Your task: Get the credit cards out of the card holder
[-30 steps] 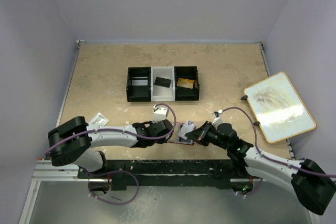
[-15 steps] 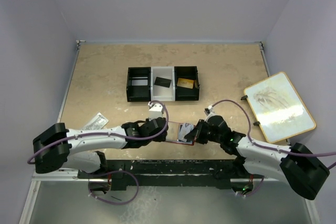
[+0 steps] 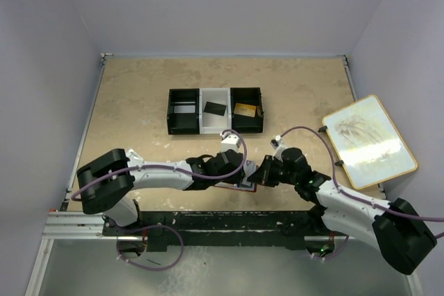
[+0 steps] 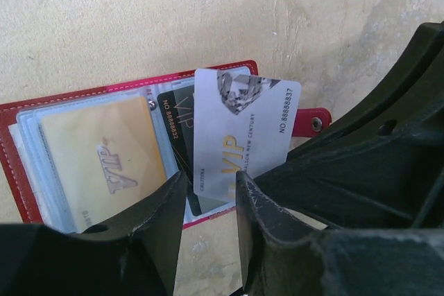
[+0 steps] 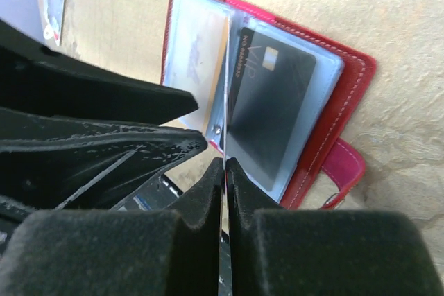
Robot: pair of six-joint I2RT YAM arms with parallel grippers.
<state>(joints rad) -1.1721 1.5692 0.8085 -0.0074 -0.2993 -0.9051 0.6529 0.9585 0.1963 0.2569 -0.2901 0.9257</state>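
Top view: the card holder (image 3: 239, 186) lies on the table (image 3: 139, 102) near the front edge, mostly hidden under the two grippers. The left gripper (image 3: 234, 170) reaches in from the left and the right gripper (image 3: 258, 173) from the right, and they meet over the holder. A tray (image 3: 171, 112) stands farther back, well apart from them.

Left wrist view: the holder lies open and flat, red border up, its tab (image 4: 312, 121) sticking out to the right. A gold card (image 4: 104, 161) sits in the left sleeve and a black card (image 4: 173, 129) in the next one. A white card (image 4: 243, 129) is tilted up, fully out of its sleeve, over the black card. The left jaws stand apart, with a lower corner of the white card showing in the gap; they are not pressed on it. The right gripper's black body covers the card's lower right corner.

Right wrist view: the right jaws are clamped on the white card, seen edge-on as a thin line between the pads. Just beyond the fingertips lies the black card in its clear sleeve.
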